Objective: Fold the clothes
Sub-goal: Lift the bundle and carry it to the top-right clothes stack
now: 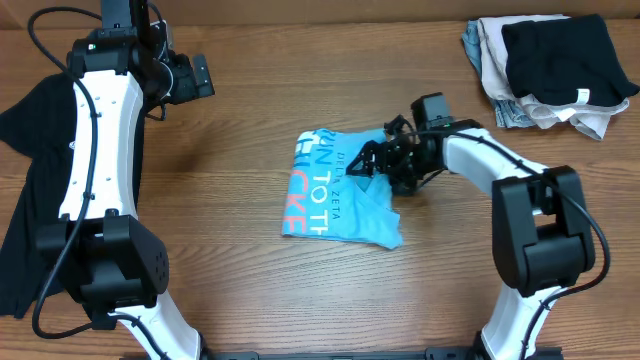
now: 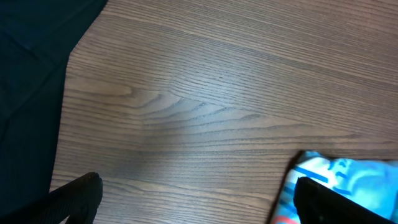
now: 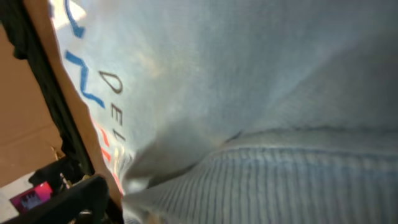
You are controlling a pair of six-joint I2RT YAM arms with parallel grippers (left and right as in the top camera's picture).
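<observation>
The light blue T-shirt lies folded into a small bundle at the middle of the table, with white and red-orange lettering facing up. My right gripper is at the bundle's upper right edge, still wide open and starting to close on the fabric. In the right wrist view the shirt fills the frame with its ribbed collar close to the camera. My left gripper is open and empty, up at the far left, well away from the shirt. In the left wrist view its fingers are spread over bare wood, with a corner of the shirt at lower right.
A black garment lies at the table's left edge under the left arm; it also shows in the left wrist view. A pile of black, white and patterned clothes sits at the back right corner.
</observation>
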